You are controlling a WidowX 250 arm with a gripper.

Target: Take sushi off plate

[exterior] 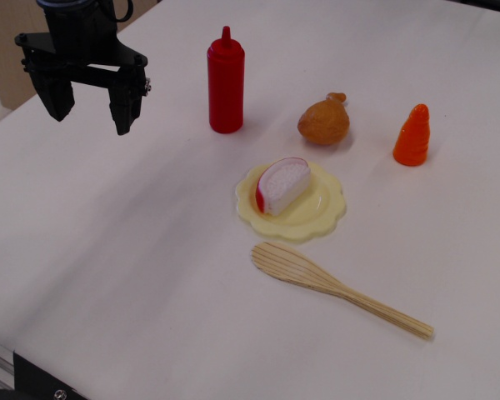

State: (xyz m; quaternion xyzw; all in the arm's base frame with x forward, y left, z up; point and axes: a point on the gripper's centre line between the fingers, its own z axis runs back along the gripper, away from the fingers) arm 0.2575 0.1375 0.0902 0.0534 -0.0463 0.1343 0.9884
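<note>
The sushi (282, 184), a white rice-textured block with a red strip on its left side, lies on the pale yellow scalloped plate (325, 210) near the middle of the table. My gripper (92, 112) is black and hangs above the table at the upper left, far to the left of the plate. Its two fingers are spread apart and hold nothing.
A red squeeze bottle (226, 82) stands behind the plate. A brown chicken drumstick toy (324, 122) and an orange cone-shaped toy (412, 136) sit to the back right. A wooden spatula (333, 286) lies just in front of the plate. The white table's front edge runs along the lower left.
</note>
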